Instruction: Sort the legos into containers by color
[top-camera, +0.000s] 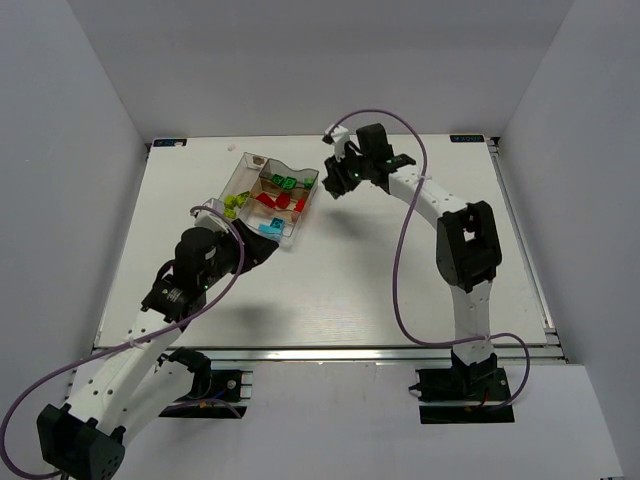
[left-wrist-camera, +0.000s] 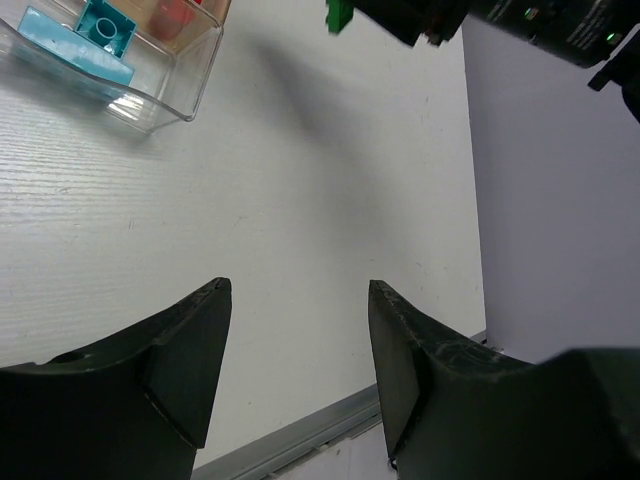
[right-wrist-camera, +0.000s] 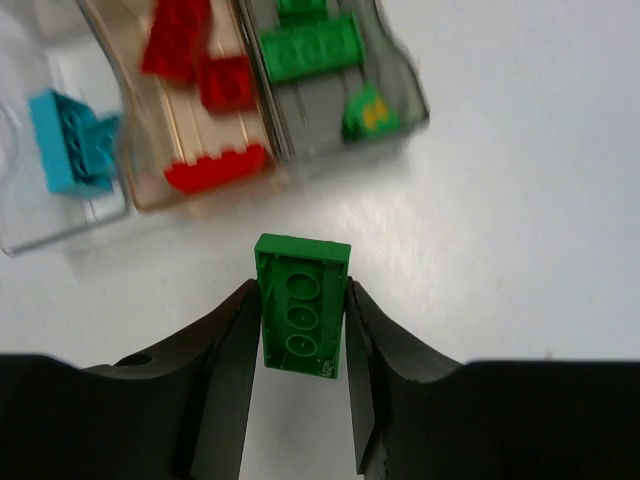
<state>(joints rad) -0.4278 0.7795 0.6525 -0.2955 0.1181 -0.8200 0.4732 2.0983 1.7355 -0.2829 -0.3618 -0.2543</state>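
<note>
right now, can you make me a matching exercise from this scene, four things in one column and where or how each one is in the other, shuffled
Things:
1. right gripper
2. left gripper
3. red bricks
4. blue bricks

Places or states:
a. in the tray section nearest the left gripper
b. shut on a green brick
c. open, nothing between its fingers, over the table
d. in the tray section between the blue bricks and the green bricks

Pairs: 1-b, 2-c, 3-d, 4-a
</note>
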